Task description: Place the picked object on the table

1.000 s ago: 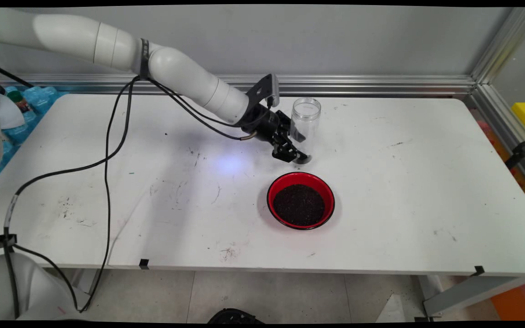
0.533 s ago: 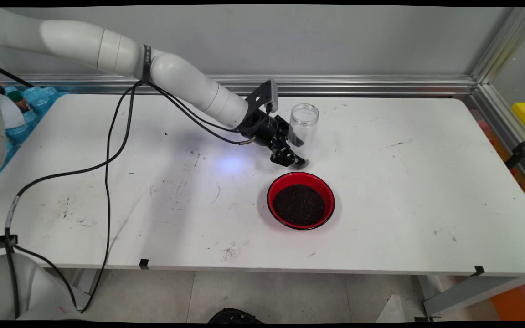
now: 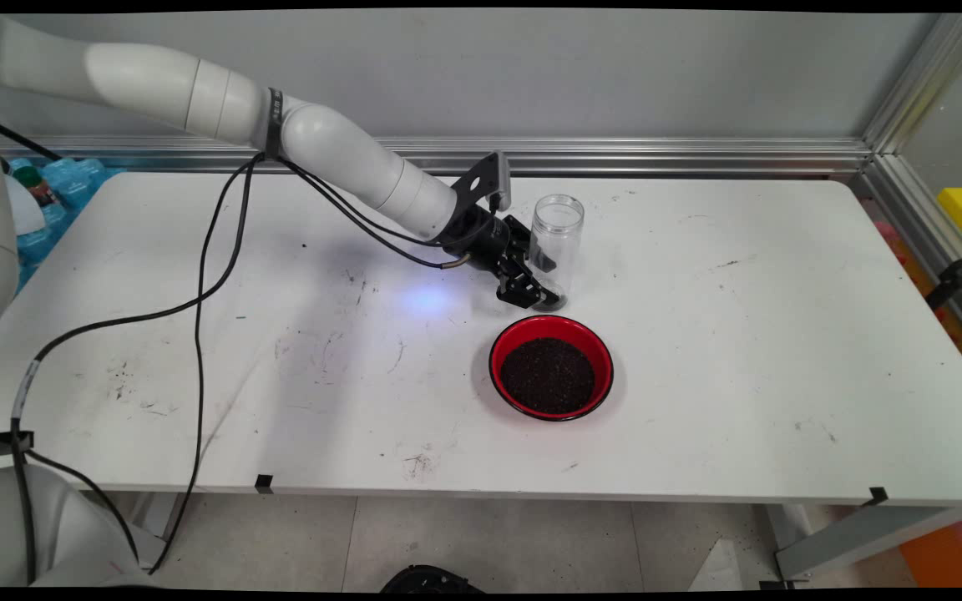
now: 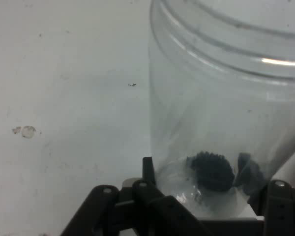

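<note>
The black two-finger gripper [image 3: 541,294] grips the clear plastic jar [image 3: 555,242] low, and both have shifted slightly toward seven o'clock, nearer the red bowl of dark grounds [image 3: 551,366].

Bright even light; soft shadows; hand view hazy

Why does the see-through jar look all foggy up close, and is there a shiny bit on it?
Hand view: the clear plastic jar sits right against the camera, so it looks soft and hazy, with a bright streak of glare near its rim. Main view: the same jar looks crisper beside the black end effector.
</note>
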`<state>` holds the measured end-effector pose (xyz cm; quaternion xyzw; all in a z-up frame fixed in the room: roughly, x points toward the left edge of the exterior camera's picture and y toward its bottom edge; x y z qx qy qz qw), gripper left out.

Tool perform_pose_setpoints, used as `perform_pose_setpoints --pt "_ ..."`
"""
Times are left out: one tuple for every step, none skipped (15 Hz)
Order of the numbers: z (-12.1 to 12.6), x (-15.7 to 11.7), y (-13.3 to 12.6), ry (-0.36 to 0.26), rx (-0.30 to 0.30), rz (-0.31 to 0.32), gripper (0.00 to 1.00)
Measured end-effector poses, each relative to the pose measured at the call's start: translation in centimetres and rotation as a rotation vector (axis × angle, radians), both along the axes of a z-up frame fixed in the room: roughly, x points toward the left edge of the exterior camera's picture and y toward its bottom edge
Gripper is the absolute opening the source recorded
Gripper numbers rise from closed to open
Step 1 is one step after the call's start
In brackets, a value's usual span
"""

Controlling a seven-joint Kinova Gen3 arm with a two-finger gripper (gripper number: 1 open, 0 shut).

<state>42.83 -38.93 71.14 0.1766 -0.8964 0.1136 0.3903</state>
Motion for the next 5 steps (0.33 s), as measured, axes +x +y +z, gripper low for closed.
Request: perform_pose_setpoints --pt "-0.06 0.0 -0.04 0.0 0.001 0.001 0.0" --pt "-0.13 -0.02 -0.08 0.001 0.001 0.001 0.0" --pt "-0.19 -0.01 -0.1 0.002 0.003 0.001 1.0" --pt "-0.23 0.0 -0.1 0.003 0.004 0.002 1.0" --pt "-0.25 0.0 -0.11 0.004 0.005 0.003 1.0"
